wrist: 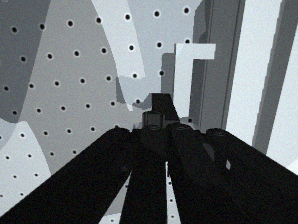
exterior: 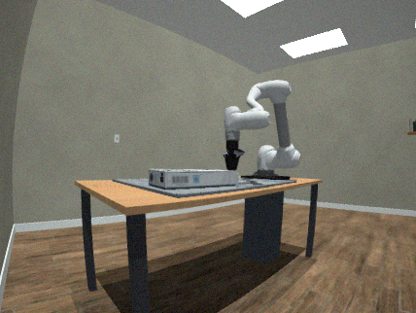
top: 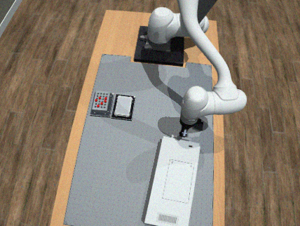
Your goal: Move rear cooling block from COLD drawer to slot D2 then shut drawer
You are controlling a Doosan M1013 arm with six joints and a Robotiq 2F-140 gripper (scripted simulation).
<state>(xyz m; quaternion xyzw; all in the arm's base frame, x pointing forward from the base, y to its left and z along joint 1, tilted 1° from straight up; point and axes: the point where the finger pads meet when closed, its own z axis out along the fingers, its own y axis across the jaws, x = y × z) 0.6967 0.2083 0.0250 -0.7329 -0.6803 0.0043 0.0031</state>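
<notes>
The cooler COLD (top: 175, 180) is a long white box at the right front of the grey deck; it also shows in the side view (exterior: 193, 178). Its drawer front (top: 180, 138) sits flush with the box, and the lamp spot (top: 191, 144) looks dark. My gripper (top: 183, 133) (exterior: 233, 162) is shut and empty. It hangs just off the drawer's handle end, a little above the deck. In the wrist view the closed fingertips (wrist: 160, 107) point at the white handle (wrist: 192, 75). A grey cooling block with red tubes (top: 101, 103) sits flat on the far left deck slot.
Beside the block, a dark-framed slot with a pale plate (top: 123, 106) lies toward the cooler. The arm's black base (top: 159, 47) stands at the back of the deck. The perforated deck plate (wrist: 65, 90) fills the wrist view's left.
</notes>
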